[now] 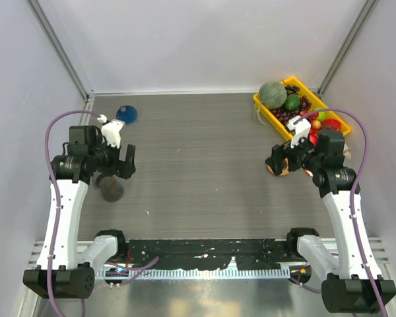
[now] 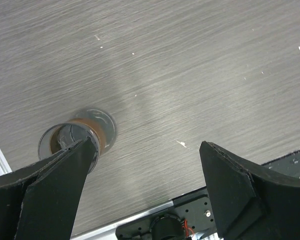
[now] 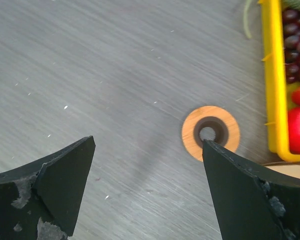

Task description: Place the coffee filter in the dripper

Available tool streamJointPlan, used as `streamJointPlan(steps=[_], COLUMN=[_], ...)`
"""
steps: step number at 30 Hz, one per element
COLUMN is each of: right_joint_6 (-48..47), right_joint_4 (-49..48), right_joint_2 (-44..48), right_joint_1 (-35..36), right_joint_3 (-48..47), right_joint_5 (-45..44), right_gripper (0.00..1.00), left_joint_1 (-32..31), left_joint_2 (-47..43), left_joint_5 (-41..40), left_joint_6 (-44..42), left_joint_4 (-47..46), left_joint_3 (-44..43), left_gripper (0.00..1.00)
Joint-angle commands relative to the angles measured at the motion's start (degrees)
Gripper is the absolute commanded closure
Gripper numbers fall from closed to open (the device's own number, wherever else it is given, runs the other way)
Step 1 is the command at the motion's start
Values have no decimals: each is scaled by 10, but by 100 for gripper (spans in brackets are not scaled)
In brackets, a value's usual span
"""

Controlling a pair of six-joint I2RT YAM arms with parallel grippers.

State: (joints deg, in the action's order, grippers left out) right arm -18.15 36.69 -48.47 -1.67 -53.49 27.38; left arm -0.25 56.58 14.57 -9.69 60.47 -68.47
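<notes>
Left gripper (image 2: 147, 150) and right gripper (image 3: 149, 145) both gape wide and empty, likely readied for a pick. Dripper (image 1: 127, 113) sits beyond the left one. Filter not made out.

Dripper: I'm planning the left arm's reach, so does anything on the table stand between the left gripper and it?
Nothing visible does. In the top view only bare table lies between the open left gripper and the blue dripper; the clear glass piece sits on the gripper's near side.
</notes>
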Motion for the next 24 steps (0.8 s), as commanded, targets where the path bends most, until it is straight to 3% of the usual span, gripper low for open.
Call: streamJointPlan(steps=[1,8,17,20,24], right_joint_6=[-36,-42,-42,-38,-36], right_joint_4=[59,72,66,63,66], right_joint_2=[-41,-58,-73,-73,-77], right_joint_1=[0,14,46,48,52], right_joint_3=[-33,-38,-31,-32,-37], right_joint_5=[76,87,80,80,79], right_gripper=[5,4,4,4,5], left_joint_1=[28,175,388,428,446], left_joint_2=[11,33,55,77,105], left_joint_5=[71,125,96,77,44], left_joint_6=[-80,-269,-567,-660,-716], left_joint_4=[52,181,279,280,258], left_joint_3=[-54,-118,-105,-74,-33], left_gripper=[1,1,1,1,1])
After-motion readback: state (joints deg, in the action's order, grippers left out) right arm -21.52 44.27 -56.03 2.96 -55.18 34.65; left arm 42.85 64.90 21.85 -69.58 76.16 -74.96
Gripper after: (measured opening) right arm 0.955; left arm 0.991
